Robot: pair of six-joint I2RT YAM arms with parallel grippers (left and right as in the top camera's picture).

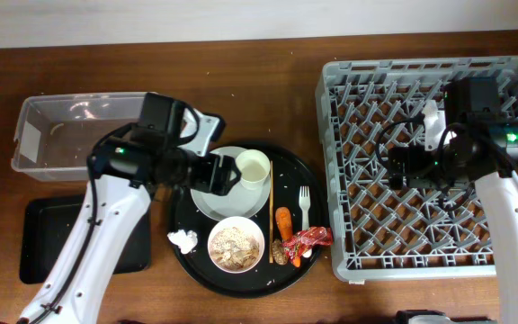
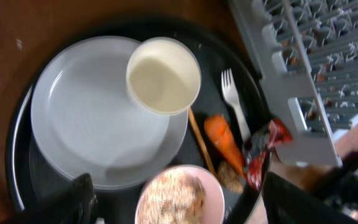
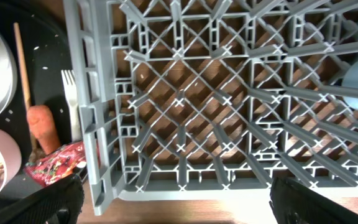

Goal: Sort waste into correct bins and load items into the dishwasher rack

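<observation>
1. Left wrist view: cream round cup [image 2: 163,76] upright on pale round plate [image 2: 86,118], inside large round black tray [image 2: 18,171].
2. Likely light, thin-walled, crushable; best pinched gently at the rim.
3. Left fingers [image 2: 82,199] spread wide, empty, above that tray.
4. Right fingers [image 3: 61,199] spread, empty, over grey plastic peg rack [image 3: 185,93] right of tray.

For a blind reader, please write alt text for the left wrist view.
A cream cup stands on a pale plate on a round black tray. Right of them lie a wooden chopstick, a white fork, a carrot piece and a red wrapper; a bowl of rice scraps is below, a grey dishwasher rack at upper right.
</observation>
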